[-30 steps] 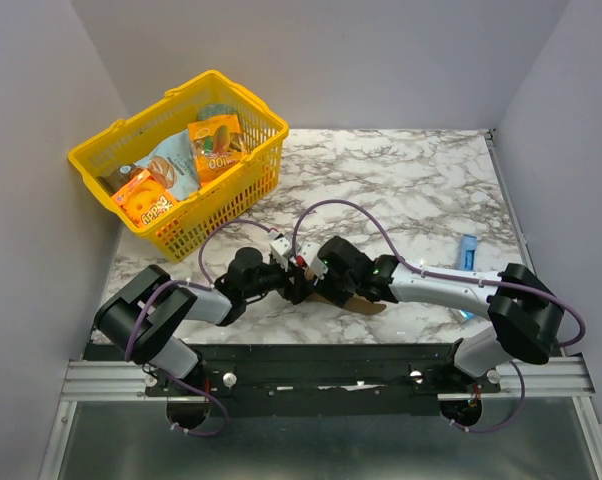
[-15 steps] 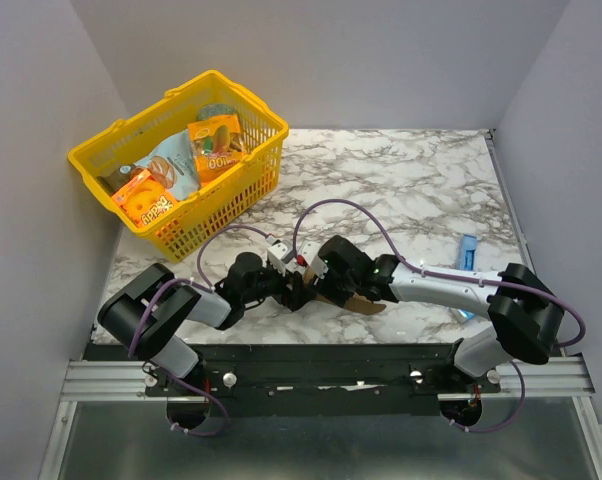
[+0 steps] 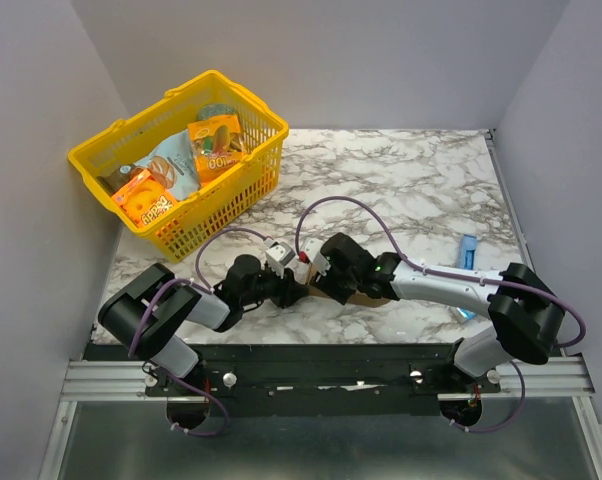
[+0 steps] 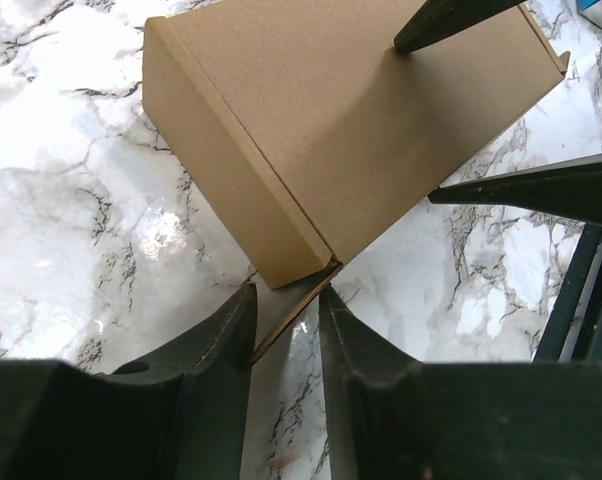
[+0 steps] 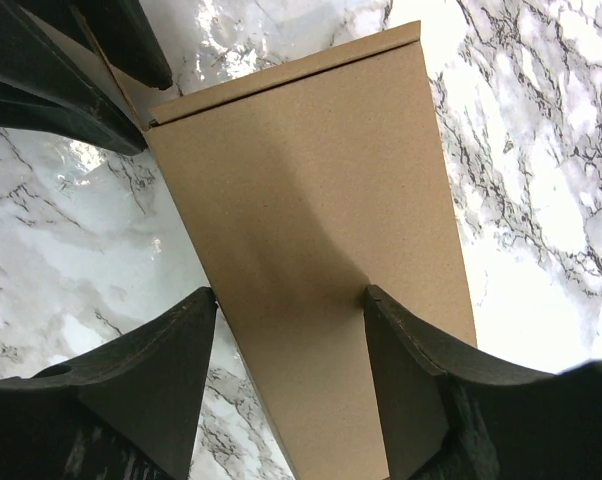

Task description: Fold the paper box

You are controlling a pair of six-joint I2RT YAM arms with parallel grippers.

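**Box folded shut, one flap loose at my left claw**

Plain brown cardboard box [image 4: 351, 130] lies flat on the white marble-pattern tabletop [image 4: 71, 200], near the front edge, between my two claws. It's rectangular and closed, creases clean, no print or label on any face I can see. One thin flap [image 4: 291, 320] sticks out at the near corner.

Left claw [image 4: 286, 290]: narrow gap, flap sits in it, not visibly pinched.

Right claw [image 5: 289, 295]: spread wide, holding nothing. One finger is on the top panel, the other beside the box's long edge.

Yellow plastic basket [image 3: 111, 150] at far left holds printed snack packs [image 3: 216, 140]; lettering too small to read.
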